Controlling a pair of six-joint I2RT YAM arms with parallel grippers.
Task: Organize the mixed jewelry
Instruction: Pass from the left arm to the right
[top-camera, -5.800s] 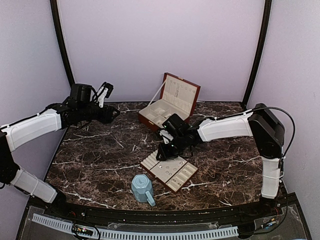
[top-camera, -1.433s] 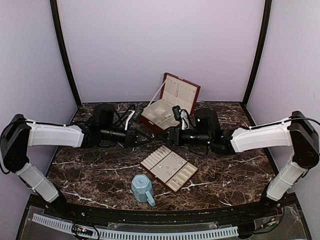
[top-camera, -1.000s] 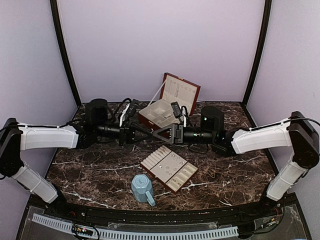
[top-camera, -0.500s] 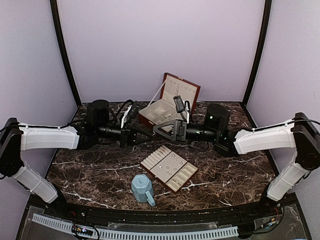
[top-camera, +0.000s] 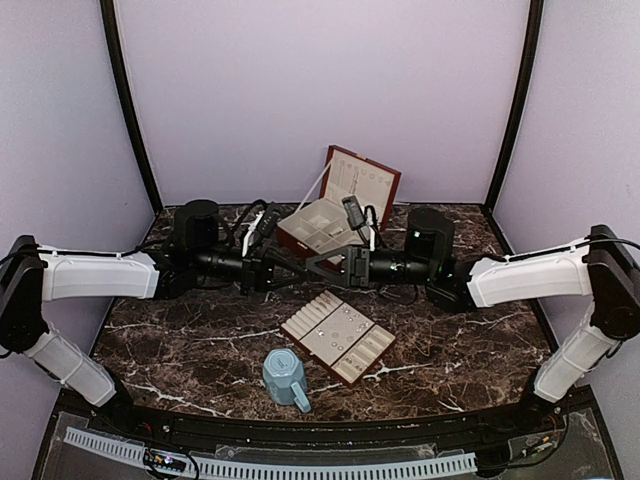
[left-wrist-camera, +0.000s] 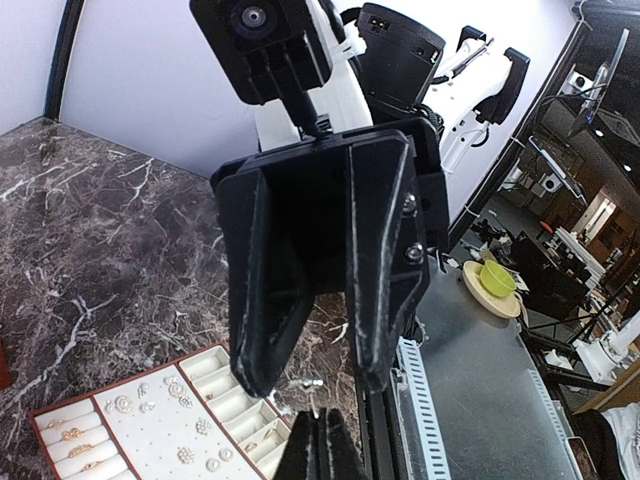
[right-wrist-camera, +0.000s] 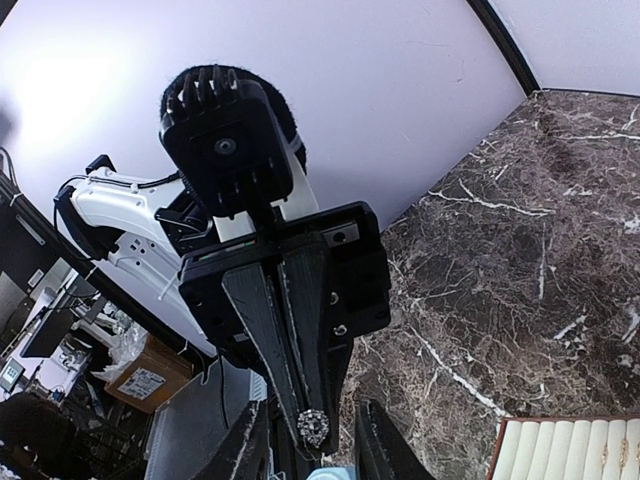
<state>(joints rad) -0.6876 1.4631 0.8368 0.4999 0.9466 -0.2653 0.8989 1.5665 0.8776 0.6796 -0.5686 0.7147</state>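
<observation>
Left gripper (left-wrist-camera: 320, 442): shut tight on a tiny sparkling stud (right-wrist-camera: 313, 427), which is pinched at the very tips. It is held off the table and pointed right.
Stud: carried in the air over mid-table, between box and tray. It is flanked by the right fingers but not seen to be touched by them.
Right gripper (left-wrist-camera: 310, 380): fingers apart, one set on either side of the left tips, and pointed left. Nothing is gripped.
Step in hand: judged to be a handover from left to right, not yet completed.
Done: several pieces (left-wrist-camera: 122, 404) are seen laid in the tray (top-camera: 377, 349), with rings tucked in the slotted rows and studs set on the pinhole panel.
Left: the stud is to be taken over and seated. Many tray places are unfilled. Whether loose pieces are kept in the box cannot be told.
Box (top-camera: 345, 190): opened, lid propped up, set behind the grippers.
Tray: laid flat, below and just in front of the grippers.
Mug (top-camera: 285, 375): placed just in front of the tray's near-left edge.
Table (top-camera: 180, 320): dark brown marble, white-veined and glossy.
Room: closed in by plain lilac walls (top-camera: 320, 80) with black posts at the corners. Benches and clutter are glimpsed past the open front in the wrist views.
</observation>
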